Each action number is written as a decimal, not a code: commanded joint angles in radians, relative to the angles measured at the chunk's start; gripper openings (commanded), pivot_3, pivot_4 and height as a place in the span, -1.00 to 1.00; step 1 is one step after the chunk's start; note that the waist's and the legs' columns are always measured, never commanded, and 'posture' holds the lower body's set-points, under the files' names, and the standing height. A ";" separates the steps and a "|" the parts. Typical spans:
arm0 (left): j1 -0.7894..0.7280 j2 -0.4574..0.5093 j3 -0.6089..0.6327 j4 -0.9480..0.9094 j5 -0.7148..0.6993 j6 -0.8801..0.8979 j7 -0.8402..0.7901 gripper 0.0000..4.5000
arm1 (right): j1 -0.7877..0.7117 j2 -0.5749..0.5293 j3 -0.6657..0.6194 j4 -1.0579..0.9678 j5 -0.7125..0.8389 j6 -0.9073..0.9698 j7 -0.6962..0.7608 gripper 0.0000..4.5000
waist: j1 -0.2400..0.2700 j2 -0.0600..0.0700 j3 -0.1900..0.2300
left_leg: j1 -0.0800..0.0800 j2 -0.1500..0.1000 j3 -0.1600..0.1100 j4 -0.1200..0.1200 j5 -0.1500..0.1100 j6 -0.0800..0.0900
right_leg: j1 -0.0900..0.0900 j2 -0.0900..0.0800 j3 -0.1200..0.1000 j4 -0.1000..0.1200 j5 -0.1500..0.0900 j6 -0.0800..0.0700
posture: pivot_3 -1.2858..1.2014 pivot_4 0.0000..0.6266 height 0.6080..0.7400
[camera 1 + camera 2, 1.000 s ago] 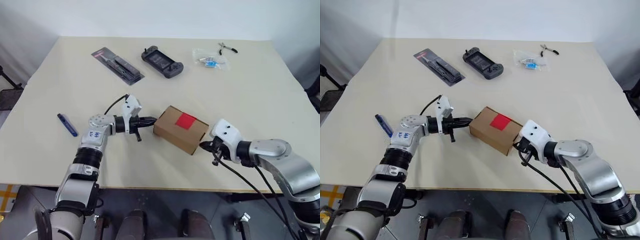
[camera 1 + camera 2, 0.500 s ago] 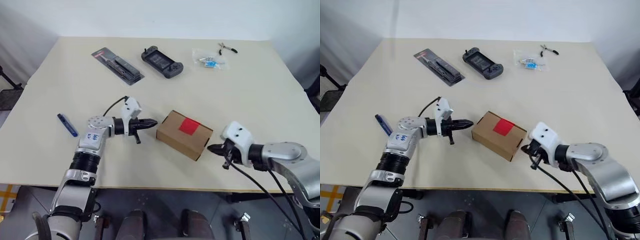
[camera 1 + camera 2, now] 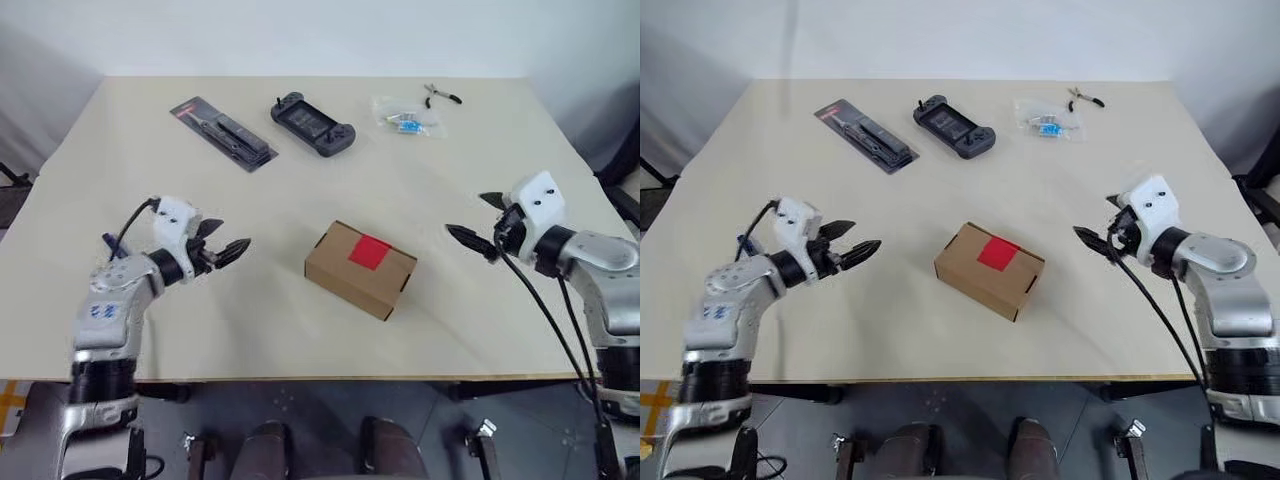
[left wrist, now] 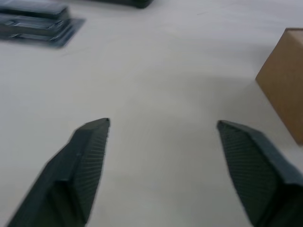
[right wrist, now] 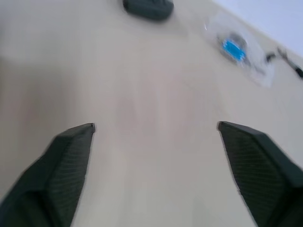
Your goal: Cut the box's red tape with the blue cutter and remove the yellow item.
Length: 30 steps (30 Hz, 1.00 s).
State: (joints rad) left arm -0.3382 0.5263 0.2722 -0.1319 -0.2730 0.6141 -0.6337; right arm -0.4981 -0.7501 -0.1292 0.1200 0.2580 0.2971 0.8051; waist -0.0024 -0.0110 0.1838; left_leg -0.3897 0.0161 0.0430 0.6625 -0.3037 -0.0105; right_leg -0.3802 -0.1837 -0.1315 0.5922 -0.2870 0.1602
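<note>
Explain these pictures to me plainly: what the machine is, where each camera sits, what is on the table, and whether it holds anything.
This is a two-armed humanoid robot. Two pictures come from cameras in its head, looking down over a beige table; two come from cameras on its wrists, looking along the black fingers. The left end effector and right end effector are both open and hold nothing. Between them lies a small brown cardboard box with a red tape patch on top. At the far side lie a dark packaged tool, a black handheld game console, a clear plastic bag with blue parts and small black-handled pliers.
</note>
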 commanded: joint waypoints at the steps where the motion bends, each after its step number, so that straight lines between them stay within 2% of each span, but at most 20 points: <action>1: 0.129 -0.015 0.140 -0.230 -0.065 0.097 0.096 0.97 | -0.022 0.011 -0.001 0.065 0.025 -0.108 0.095 1.00 | 0.003 0.000 0.000 | 0.000 0.000 -0.001 0.000 0.000 0.000 | 0.001 0.000 0.000 0.000 0.000 0.000 | 0.03 -0.52 1.00; 5: 0.248 -0.100 0.305 -0.373 -0.082 0.085 0.240 0.97 | -0.059 0.019 0.042 0.133 0.026 -0.144 0.203 1.00 | 0.004 0.000 0.000 | 0.000 0.000 -0.002 0.002 0.000 0.000 | 0.002 0.000 -0.001 0.000 0.000 0.000 | 0.03 -0.52 1.00; 7: 0.286 -0.125 0.348 -0.418 -0.087 0.080 0.283 0.97 | -0.077 0.019 0.058 0.157 0.022 -0.157 0.239 1.00 | 0.003 0.000 0.000 | 0.001 0.000 -0.002 0.002 0.000 0.000 | 0.003 0.000 0.000 0.000 0.000 0.000 | 0.03 -0.52 1.00; 8: 0.294 -0.128 0.352 -0.427 -0.088 0.079 0.293 0.97 | -0.082 0.020 0.060 0.165 0.019 -0.163 0.246 1.00 | 0.004 0.000 0.000 | 0.001 0.000 -0.002 0.003 0.000 0.000 | 0.003 0.000 0.000 0.000 0.000 0.000 | 0.03 -0.52 1.00; 12: 0.477 -0.182 0.470 -0.554 -0.176 0.093 0.287 0.97 | -0.182 0.064 0.085 0.269 0.017 -0.210 0.300 1.00 | -0.003 0.000 0.000 | 0.002 0.000 0.000 0.003 -0.001 0.000 | 0.003 0.000 0.001 -0.001 0.000 0.000 | 0.03 -0.52 1.00; 15: 0.551 -0.188 0.498 -0.596 -0.220 0.115 0.306 0.97 | -0.236 0.084 0.107 0.332 -0.005 -0.240 0.329 1.00 | -0.003 0.000 0.000 | 0.002 0.002 0.000 0.002 -0.002 -0.001 | 0.003 0.001 0.001 -0.001 0.000 -0.001 | 0.03 -0.52 1.00; 21: 0.495 -0.264 0.443 -0.610 -0.209 0.115 0.476 0.97 | -0.310 0.118 0.120 0.421 -0.033 -0.290 0.332 1.00 | 0.019 0.000 0.000 | 0.002 0.002 0.000 0.005 -0.002 0.000 | 0.004 0.001 0.002 -0.001 0.000 -0.002 | 0.03 -0.52 1.00; 26: 0.336 -0.375 0.399 -0.533 -0.102 0.094 0.734 0.97 | -0.325 0.148 0.121 0.422 -0.040 -0.299 0.328 1.00 | 0.022 0.000 0.000 | 0.002 0.002 0.000 0.005 -0.002 -0.001 | 0.004 0.002 0.001 0.000 0.000 -0.002 | 0.03 -0.52 1.00; 30: 0.237 -0.399 0.351 -0.471 -0.058 0.145 0.840 0.97 | -0.321 0.168 0.116 0.406 -0.035 -0.290 0.320 1.00 | 0.022 0.000 0.000 | 0.002 0.002 0.001 0.005 -0.002 -0.001 | 0.004 0.002 0.001 0.000 0.001 -0.002 | 0.03 -0.52 1.00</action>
State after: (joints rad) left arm -0.0719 0.1283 0.6309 -0.6070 -0.3491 0.7439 0.1578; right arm -0.8057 -0.5844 0.0000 0.5565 0.2121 0.0184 1.1328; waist 0.0193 -0.0110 0.1837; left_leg -0.3876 0.0177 0.0435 0.6675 -0.3059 -0.0111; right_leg -0.3767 -0.1821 -0.1303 0.5918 -0.2864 0.1585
